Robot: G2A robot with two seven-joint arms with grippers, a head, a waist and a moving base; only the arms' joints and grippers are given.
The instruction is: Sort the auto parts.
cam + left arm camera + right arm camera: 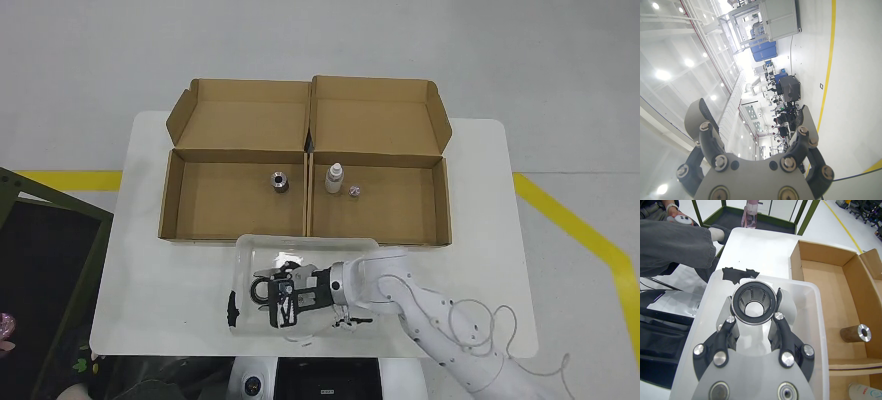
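Your left gripper (753, 109) stands wide, with nothing between its fingers, and it points up toward the hall and the ceiling lights.

In the top view, on the white table (480, 200), the left carton (200, 200) lies in the upper left part of the frame with its lid folded back. One metal sleeve (278, 181) sits in it, close to the wall it shares with the other carton. In the right wrist view you see this sleeve (855, 335) at the right edge. It stands upright on the carton floor (829, 306).

Below the cartons, in the lower middle of the top view, is the clear tray (300, 243). Your right gripper (278, 300) is over the inside of it. In the right wrist view the right gripper (754, 306) is closed on the bearing (737, 306), a round steel part with a black rim and an open bore. One finger presses on each side of it. Whether the bearing touches the floor of the tray (817, 313), you cannot tell. Black tape (734, 274) sticks on the far rim of the tray.

To the right, the right carton (400, 205) touches the left one. It holds a white bottle (334, 178), and a small light piece (353, 189) lies just beside the bottle.
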